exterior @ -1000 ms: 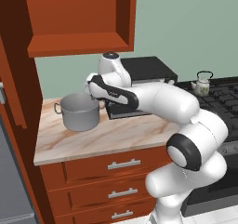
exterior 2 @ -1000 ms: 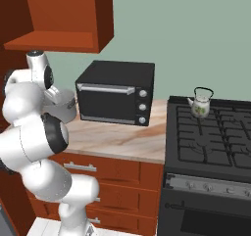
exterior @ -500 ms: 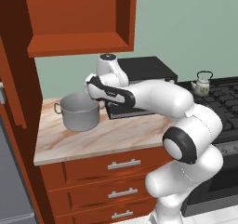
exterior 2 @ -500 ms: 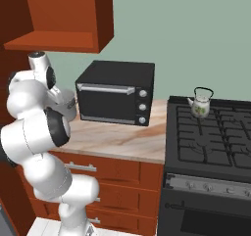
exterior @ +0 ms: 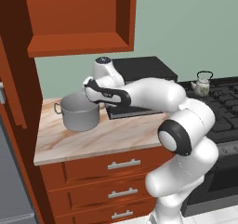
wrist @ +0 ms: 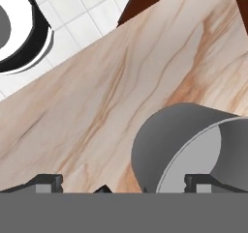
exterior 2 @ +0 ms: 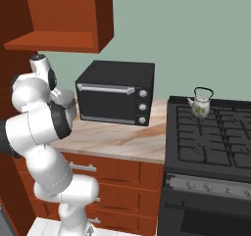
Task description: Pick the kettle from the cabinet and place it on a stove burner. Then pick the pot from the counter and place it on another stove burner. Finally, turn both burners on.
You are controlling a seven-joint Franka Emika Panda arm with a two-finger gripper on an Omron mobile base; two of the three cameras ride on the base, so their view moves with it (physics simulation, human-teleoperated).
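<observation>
The grey metal pot (exterior: 80,114) stands on the beige marbled counter (exterior: 107,137), below the open reddish-brown cabinet (exterior: 79,18). My gripper (exterior: 87,92) hovers open just above the pot's right rim. In the hand view the pot (wrist: 186,147) lies at the lower right. One fingertip (wrist: 48,182) is over the counter (wrist: 97,101) and the other over the pot's inside, so the pot's wall runs between them. Nothing is held. The small cream-white kettle (exterior 2: 200,104) sits on a back-left stove burner (exterior 2: 211,139); it also appears as the kettle (exterior: 202,84) at the right.
A black toaster oven (exterior 2: 115,97) stands on the counter between the pot and the stove, close behind my forearm. Wooden drawers (exterior: 116,165) run under the counter. A tall wooden panel (exterior: 14,79) borders the counter's left end. White floor tiles (wrist: 82,14) lie beyond the counter edge.
The hand has crept slightly left toward the pot and the elbow has swung a little. The jaws stay open. Pot and kettle have not moved.
</observation>
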